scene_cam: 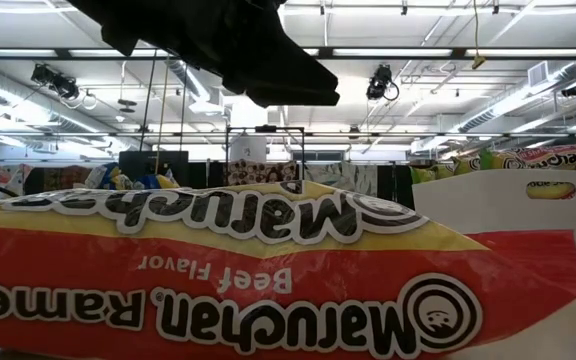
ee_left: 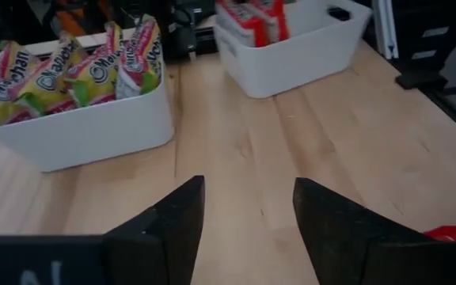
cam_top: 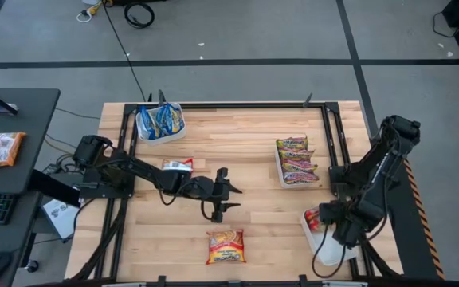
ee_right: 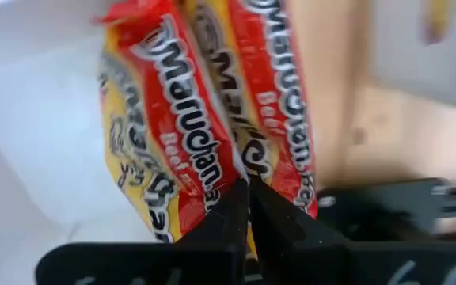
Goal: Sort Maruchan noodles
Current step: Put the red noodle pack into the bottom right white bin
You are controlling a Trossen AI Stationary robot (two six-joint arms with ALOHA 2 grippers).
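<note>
My right gripper (cam_top: 335,231) hangs over a white tray (cam_top: 335,253) at the near right, its fingers shut on an orange-red Maruchan packet (ee_right: 228,111) that stands among like packets. My left gripper (cam_top: 228,194) stands open above bare wood at the table's middle, touching nothing. A silver-white and red packet (cam_top: 178,166) lies flat beside the left arm. Another orange-red packet (cam_top: 225,245) lies flat near the front edge, and it fills the low view (scene_cam: 268,270). Blue packets (cam_top: 159,121) fill the far-left tray, and yellow-green ones (cam_top: 296,159) fill the tray right of centre. My right gripper pinches the orange-red packet's upper edge (ee_right: 242,176) between its two fingertips. The fingers come from above, pointing down. The packet hangs on edge below them inside the white tray, close beside another orange-red packet (ee_right: 283,95). Whether its lower end rests on the tray floor is hidden.
A black frame (cam_top: 213,105) runs round the table's far and side edges. In the left wrist view the yellow-green tray (ee_left: 77,127) and the orange-red tray (ee_left: 291,55) stand beyond the open fingers, with bare wood between. A dark desk (cam_top: 14,143) with packets stands left of the table.
</note>
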